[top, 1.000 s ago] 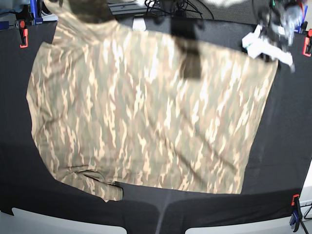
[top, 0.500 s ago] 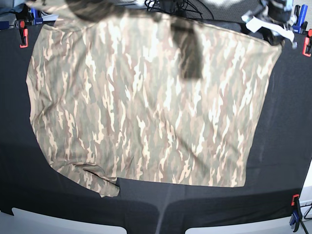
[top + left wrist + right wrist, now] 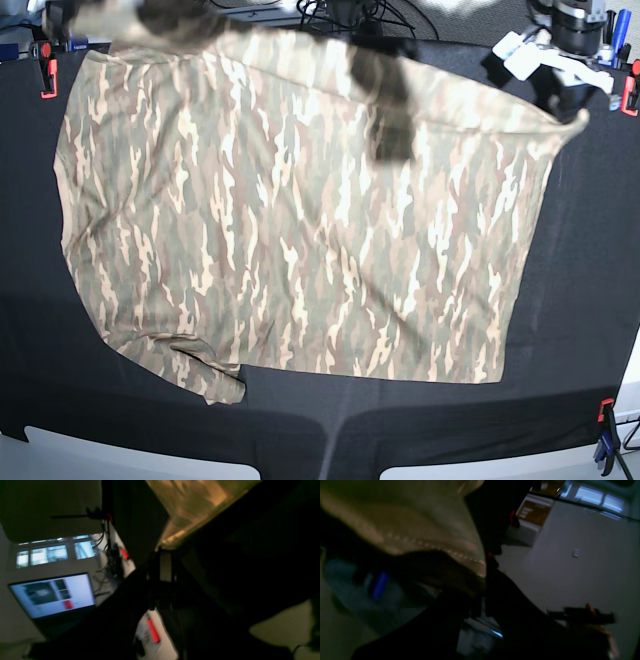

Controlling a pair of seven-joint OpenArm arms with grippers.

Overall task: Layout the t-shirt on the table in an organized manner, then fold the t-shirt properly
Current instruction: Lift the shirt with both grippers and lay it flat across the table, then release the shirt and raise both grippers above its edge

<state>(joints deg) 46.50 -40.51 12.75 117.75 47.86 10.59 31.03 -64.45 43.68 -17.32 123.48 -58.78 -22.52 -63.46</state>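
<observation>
The camouflage t-shirt lies spread over the black table, its near hem flat and a small fold at the near left corner. My left gripper pinches the shirt's far right corner, lifted well above the table; in the left wrist view tan fabric runs down into the dark fingers. My right gripper, blurred, holds the far left corner; in the right wrist view a stitched hem ends at the shut gripper.
Red clamps sit at the table's edges. Cables lie beyond the far edge. A dark blurred shape hangs over the shirt's far middle. A laptop stands off the table.
Both grippers carried the shirt's far edge toward the table's far side, dragging the near hem away from the front edge. The left gripper has since risen a little.
</observation>
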